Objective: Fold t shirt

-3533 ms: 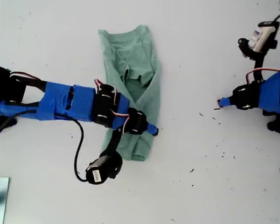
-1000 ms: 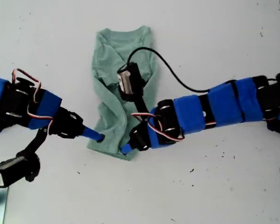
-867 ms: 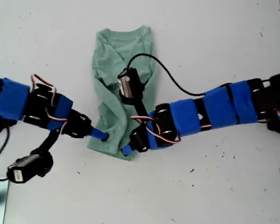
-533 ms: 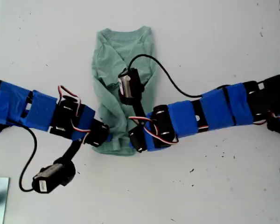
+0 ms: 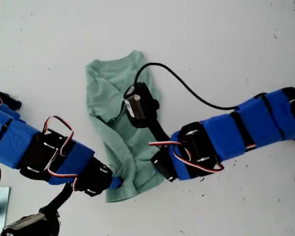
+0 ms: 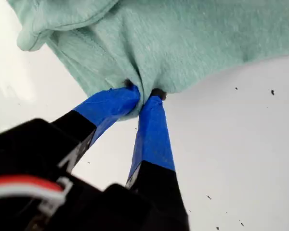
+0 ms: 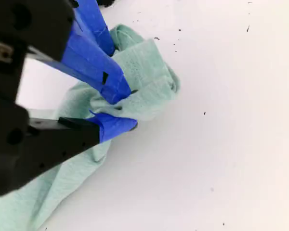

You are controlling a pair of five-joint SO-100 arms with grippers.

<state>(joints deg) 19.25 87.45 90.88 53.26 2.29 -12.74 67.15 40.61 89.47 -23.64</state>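
T shirt [image 5: 119,132] lies crumpled lengthwise mid-table [image 5: 226,44], neck toward twelve o'clock in the exterior view. My first gripper [image 6: 143,94] pinches its hem. My second gripper [image 7: 124,110] clamps a bunched fold of the same cloth.

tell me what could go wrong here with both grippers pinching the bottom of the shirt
My first gripper pinches only a small tuck at the edge of the t shirt, so it could slip free. My second gripper holds a bunched corner, which may fold in creased. The camera cable arcs through the air beside the shirt and might drag it.
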